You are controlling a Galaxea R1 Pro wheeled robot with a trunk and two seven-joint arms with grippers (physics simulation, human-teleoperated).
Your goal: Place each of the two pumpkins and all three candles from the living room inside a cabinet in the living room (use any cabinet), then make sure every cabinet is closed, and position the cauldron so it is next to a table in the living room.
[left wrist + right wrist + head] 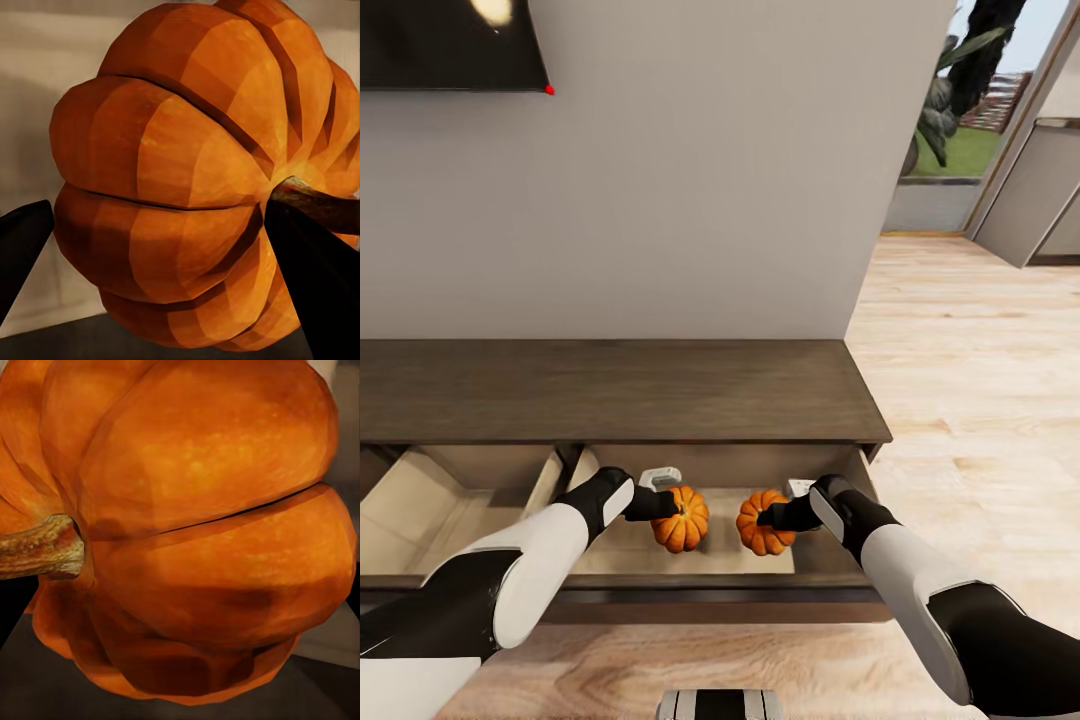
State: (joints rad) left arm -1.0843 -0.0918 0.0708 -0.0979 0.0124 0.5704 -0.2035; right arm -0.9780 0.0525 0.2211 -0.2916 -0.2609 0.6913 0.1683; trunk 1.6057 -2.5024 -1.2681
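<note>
The long dark brown cabinet [610, 390] stands against the wall with two compartments pulled open at its front. Over the right-hand one [622, 556], two orange ribbed pumpkins hang side by side. My left gripper [672, 508] is shut on the left pumpkin [686, 524]; in the left wrist view that pumpkin [187, 172] sits between my black fingers [315, 277]. My right gripper [768, 517] is shut on the right pumpkin [760, 533], whose body [210, 525] and brown stem [41, 547] show close up in the right wrist view. Candles, cauldron and coffee table are out of view.
The left open compartment [450, 500] shows a bare pale floor. A dark TV screen [450, 45] hangs on the grey wall above. Light wooden floor [980, 400] stretches to the right toward a glass opening with a plant [950, 100].
</note>
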